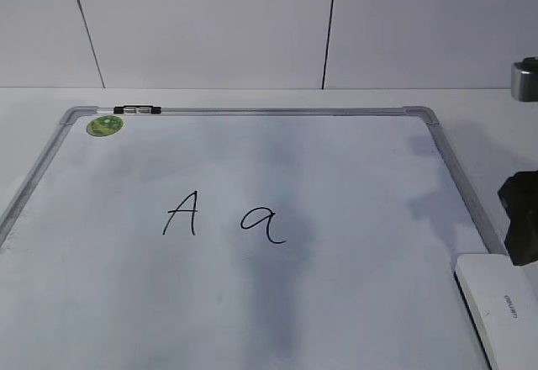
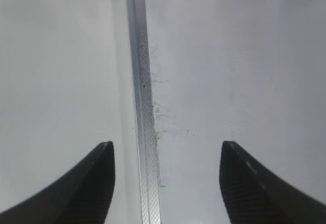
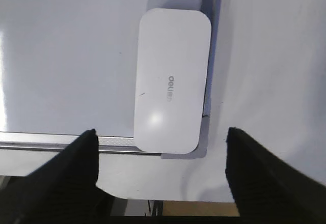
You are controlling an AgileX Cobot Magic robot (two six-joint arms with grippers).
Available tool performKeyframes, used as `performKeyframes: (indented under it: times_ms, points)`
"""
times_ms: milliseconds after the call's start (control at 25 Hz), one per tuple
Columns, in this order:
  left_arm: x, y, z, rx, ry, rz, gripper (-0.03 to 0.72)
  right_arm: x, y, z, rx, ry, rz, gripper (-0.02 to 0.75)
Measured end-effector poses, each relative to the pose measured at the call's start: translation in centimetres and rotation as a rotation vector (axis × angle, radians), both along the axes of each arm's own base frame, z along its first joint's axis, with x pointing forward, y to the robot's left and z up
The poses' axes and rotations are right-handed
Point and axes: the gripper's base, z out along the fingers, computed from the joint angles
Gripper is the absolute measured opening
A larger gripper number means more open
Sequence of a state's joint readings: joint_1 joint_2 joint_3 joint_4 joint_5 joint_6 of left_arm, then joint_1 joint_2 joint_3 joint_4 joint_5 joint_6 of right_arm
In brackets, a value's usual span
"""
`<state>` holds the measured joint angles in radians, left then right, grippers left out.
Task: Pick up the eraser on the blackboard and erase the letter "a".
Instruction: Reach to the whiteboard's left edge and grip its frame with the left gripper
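Note:
The blackboard (image 1: 353,185) is a white board with a grey frame lying flat on the table. The letter "a" (image 1: 263,223) is in black marker near its middle, right of a capital "A" (image 1: 181,214). The white eraser (image 1: 503,307) lies on the board's near right corner, over the frame. In the right wrist view the eraser (image 3: 170,81) lies ahead of my open, empty right gripper (image 3: 162,155), a part of which shows dark at the exterior view's right edge (image 1: 523,214). My left gripper (image 2: 165,170) is open and empty over the board's frame strip (image 2: 142,102).
A black-and-silver marker (image 1: 137,110) lies on the board's far frame by a round green sticker (image 1: 105,124). A grey part of my right arm shows at the far right edge. The table's near edge shows below the eraser in the right wrist view (image 3: 168,196).

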<state>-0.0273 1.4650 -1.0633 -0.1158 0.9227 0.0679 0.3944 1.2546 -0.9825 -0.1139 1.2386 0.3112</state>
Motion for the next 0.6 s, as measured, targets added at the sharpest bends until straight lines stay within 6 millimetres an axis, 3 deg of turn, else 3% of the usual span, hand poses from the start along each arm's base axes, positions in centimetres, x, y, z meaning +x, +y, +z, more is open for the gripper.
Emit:
performKeyframes:
  times_ms: [280, 600]
  points:
    - [1.3, -0.1, -1.8, -0.002, 0.059, 0.001, 0.485, 0.1, -0.1, -0.2, -0.016, -0.003, -0.008, 0.592]
    - [3.2, -0.1, -3.1, -0.002, 0.051, 0.008, 0.485, -0.9, -0.4, -3.4, -0.017, 0.032, -0.010, 0.592]
